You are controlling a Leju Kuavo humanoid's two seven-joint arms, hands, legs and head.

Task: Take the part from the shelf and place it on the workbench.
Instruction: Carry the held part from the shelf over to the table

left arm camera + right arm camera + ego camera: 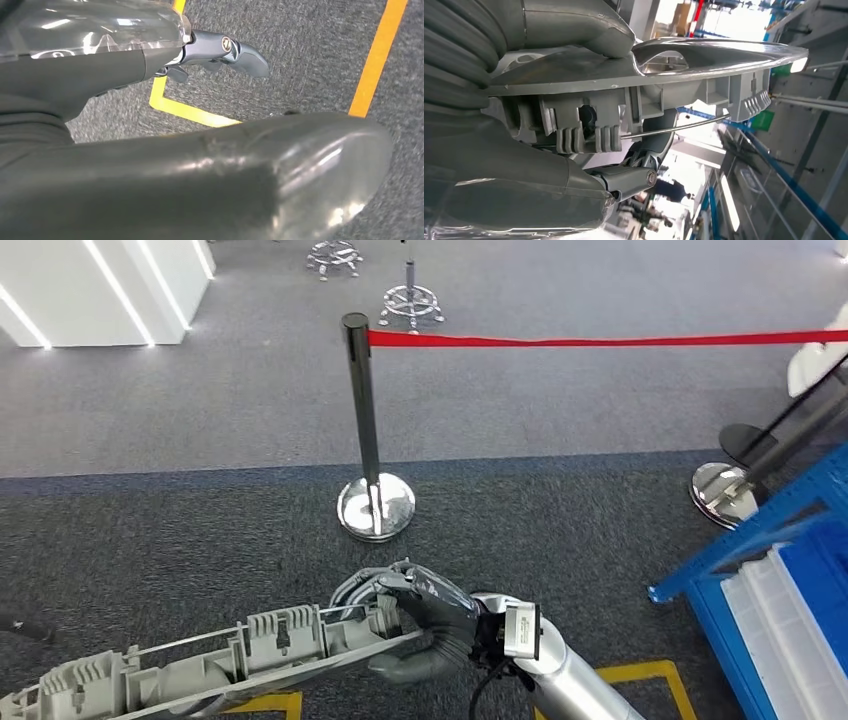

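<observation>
Carry step: right hand (440, 625) fingers (425, 590) wrapped around one end of the grey part (200, 665), held over carpet near the blue shelf (770, 570). Long axis roughly level, free end pointing to robot's left. Left hand (220, 50) holds nothing, probably loosely curled. Next: find the workbench, set part down.

Your right arm (575, 680) is silver, with a black cable at the wrist. The right hand (440, 625) is dark grey. A bright screw marks the left hand's fingers (227, 44).

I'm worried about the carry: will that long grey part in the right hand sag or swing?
The grey part looks like rigid moulded plastic with ribs, so probably stiff and light. The right hand grips one end only, so the far end may swing. Its thin rod might bend.
</observation>
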